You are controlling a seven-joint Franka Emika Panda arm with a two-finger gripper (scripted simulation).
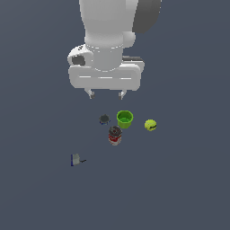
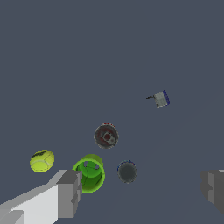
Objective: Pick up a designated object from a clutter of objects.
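Hovering above the clutter, the gripper (image 1: 106, 94) is seen with fingers (image 2: 70, 192) spread wide and nothing held.

Nearest below are noted the small dark round item (image 1: 104, 119) and the green cup (image 1: 125, 119), upright; both views look into it, and no contents can be told. The red-and-white can (image 1: 115, 135) stands just beside, the yellow-green ball (image 1: 150, 125) near. The grey-blue item (image 1: 76, 159) lies well apart, toward the exterior view's left.
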